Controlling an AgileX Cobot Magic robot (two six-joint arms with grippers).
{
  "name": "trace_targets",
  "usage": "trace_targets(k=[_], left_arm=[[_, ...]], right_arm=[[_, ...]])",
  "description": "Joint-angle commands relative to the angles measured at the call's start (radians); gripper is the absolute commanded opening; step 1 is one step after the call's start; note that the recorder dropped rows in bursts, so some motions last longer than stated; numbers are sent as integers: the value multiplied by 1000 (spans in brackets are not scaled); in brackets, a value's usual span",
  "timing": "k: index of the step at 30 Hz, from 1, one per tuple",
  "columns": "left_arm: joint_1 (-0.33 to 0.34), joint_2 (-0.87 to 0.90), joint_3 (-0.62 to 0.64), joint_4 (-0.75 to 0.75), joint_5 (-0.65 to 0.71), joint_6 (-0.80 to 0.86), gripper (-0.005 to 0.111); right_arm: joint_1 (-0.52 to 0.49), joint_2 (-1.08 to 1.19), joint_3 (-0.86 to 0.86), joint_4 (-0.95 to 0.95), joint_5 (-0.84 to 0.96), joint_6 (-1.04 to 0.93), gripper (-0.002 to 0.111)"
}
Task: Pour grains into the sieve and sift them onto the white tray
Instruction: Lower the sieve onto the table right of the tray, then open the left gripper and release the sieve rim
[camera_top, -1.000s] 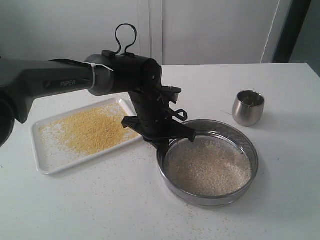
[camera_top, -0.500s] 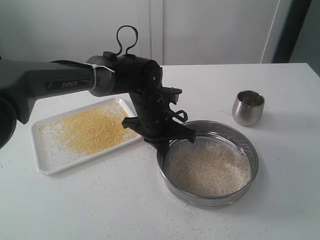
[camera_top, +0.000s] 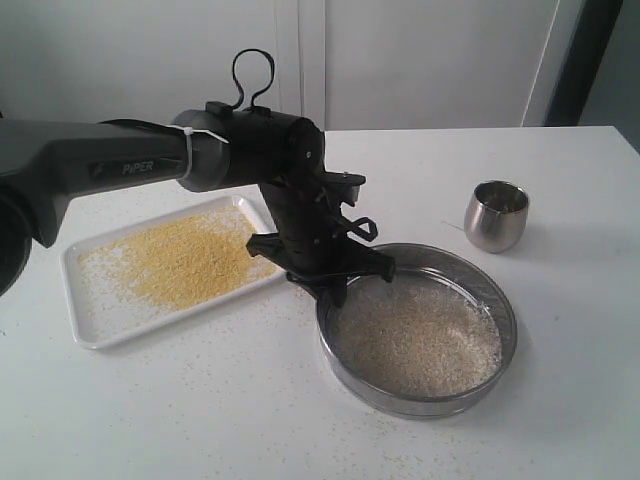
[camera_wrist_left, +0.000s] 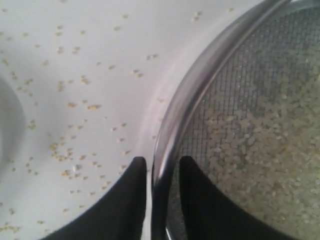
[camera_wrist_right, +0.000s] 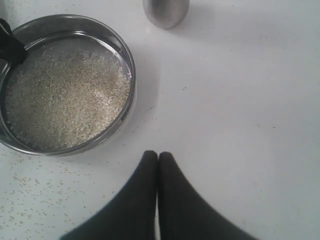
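Observation:
The sieve (camera_top: 472, 264) rests on the table just right of the white tray (camera_top: 95, 325). Pale whitish grains (camera_top: 415, 335) cover its mesh, and golden-yellow grains (camera_top: 185, 260) lie spread over the tray. My left gripper (camera_top: 335, 292) reaches down at the sieve's far-left edge. In the left wrist view this gripper (camera_wrist_left: 162, 162) is partly open around the steel rim of the sieve (camera_wrist_left: 200, 85), one finger outside and one over the mesh. My right gripper (camera_wrist_right: 158, 155) is shut with nothing in it, above bare table beside the sieve (camera_wrist_right: 131, 75); it does not show in the exterior view.
A small steel cup (camera_top: 496, 215) stands upright behind the sieve to the right, also in the right wrist view as the cup (camera_wrist_right: 166, 11). Stray yellow grains (camera_wrist_left: 75, 100) dot the table between tray and sieve. The left arm (camera_top: 150, 160) spans over the tray.
My left gripper has opened slightly, and the sieve has barely moved; the grains inside have resettled. The tray and cup have not moved.

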Motion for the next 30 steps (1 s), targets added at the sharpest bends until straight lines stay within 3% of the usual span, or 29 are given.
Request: trace_targets(k=[1, 30], left_arm=[[-3, -2, -4, -14, 4, -2, 54], [-1, -62, -4, -10, 23, -2, 58]], right_arm=[[-3, -6, 7, 3, -7, 4, 0], [-3, -6, 7, 3, -7, 4, 0]])
